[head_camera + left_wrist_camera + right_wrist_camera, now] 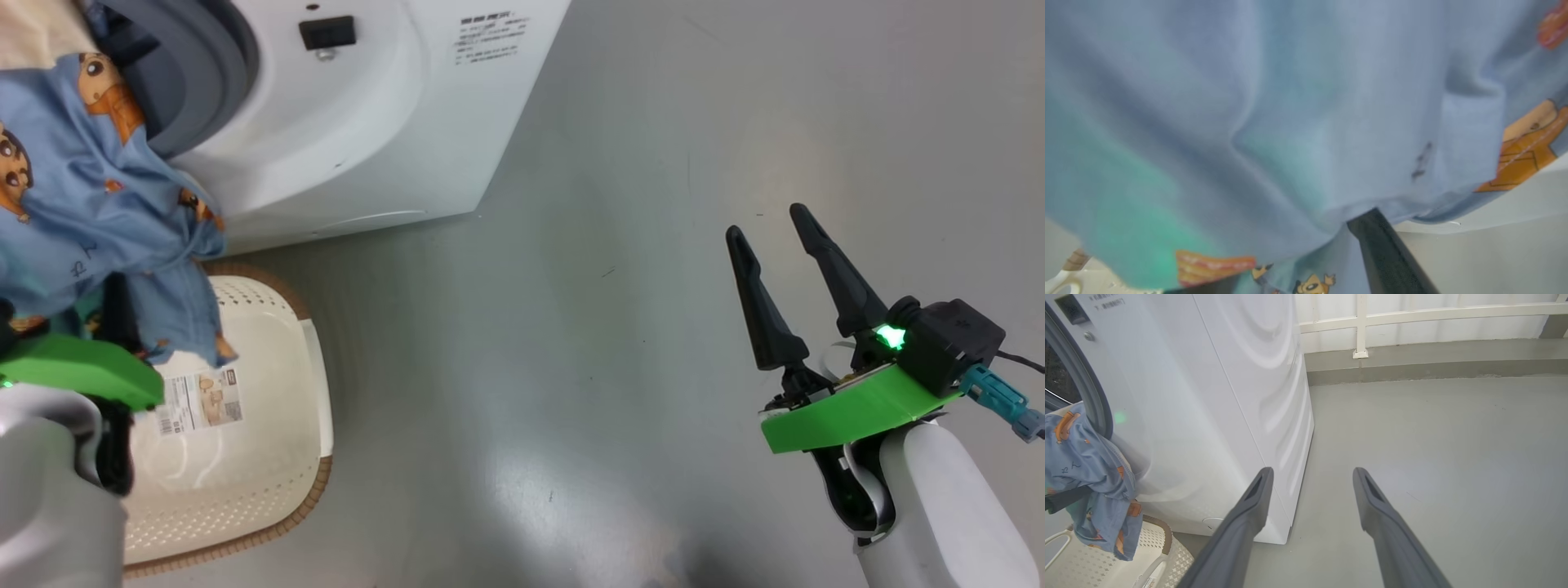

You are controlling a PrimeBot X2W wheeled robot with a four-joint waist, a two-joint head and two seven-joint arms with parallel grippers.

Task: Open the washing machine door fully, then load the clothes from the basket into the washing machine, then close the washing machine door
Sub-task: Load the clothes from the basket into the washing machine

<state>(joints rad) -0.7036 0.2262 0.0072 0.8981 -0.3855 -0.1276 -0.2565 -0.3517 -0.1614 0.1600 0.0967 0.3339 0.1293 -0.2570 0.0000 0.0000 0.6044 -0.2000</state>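
Blue cloth first: saw the clothes (82, 188) slung over the left pincer (1306, 228), hiding most of it and hanging down on both sides. Made out one dark finger (1384, 253) poking from under the hem and a sliver of the other low at the opposite side. Read that pincer as spread wide beneath the cloth, not clamped on it.

Placed the clothes above and ahead of that pincer, upper folds in front of the grey gasket (196, 73) at the mouth of the washer (367, 122), lower ends dangling over the basket (322, 392). Found the basket directly under the left pincer, standing on the floor (612, 367) close against the washer's front, paper label (200, 400) stuck inside. Could not tell whether any cloth touched the basket's bottom.

Found the right pincer (767, 222) well apart from all this, out to the right of the washer, fingers spread and clasping nothing, pointing along bare floor. Through its own camera, saw the washer's white side panel just left of its fingers, and a white railing (1359, 326) far ahead past the floor's edge.
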